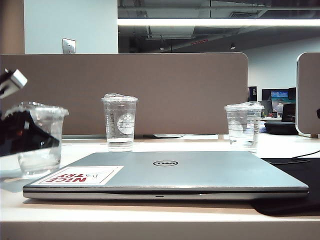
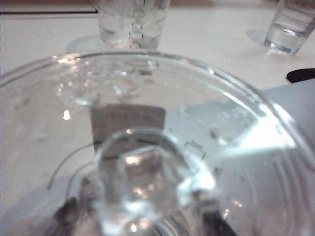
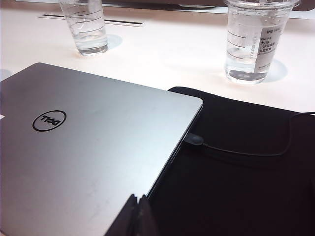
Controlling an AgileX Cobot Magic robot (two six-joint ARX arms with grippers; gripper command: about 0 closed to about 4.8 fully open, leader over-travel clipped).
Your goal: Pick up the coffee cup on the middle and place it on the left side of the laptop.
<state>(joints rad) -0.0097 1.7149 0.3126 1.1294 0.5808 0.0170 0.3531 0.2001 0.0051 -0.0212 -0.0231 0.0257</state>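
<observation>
The coffee cup (image 1: 41, 139), short, wide, clear and lidded, stands at the left end of the laptop (image 1: 200, 172), its base at table level. My left gripper (image 1: 30, 136) reaches in from the left edge of the exterior view, and its black fingers are open around the cup's sides. In the left wrist view the cup's clear lid (image 2: 147, 147) fills the picture, with a dark finger (image 2: 69, 216) showing blurred through the plastic. The closed silver laptop (image 3: 88, 147) lies flat. My right gripper (image 3: 139, 209) hangs shut over the laptop's right edge, holding nothing.
A tall narrow clear cup with a round white logo (image 1: 120, 122) stands behind the laptop. A lined lidded cup (image 1: 243, 125) stands at the back right. A black mat (image 3: 236, 172) with a cable (image 3: 246, 153) lies to the laptop's right. A brown partition (image 1: 150, 90) closes off the back.
</observation>
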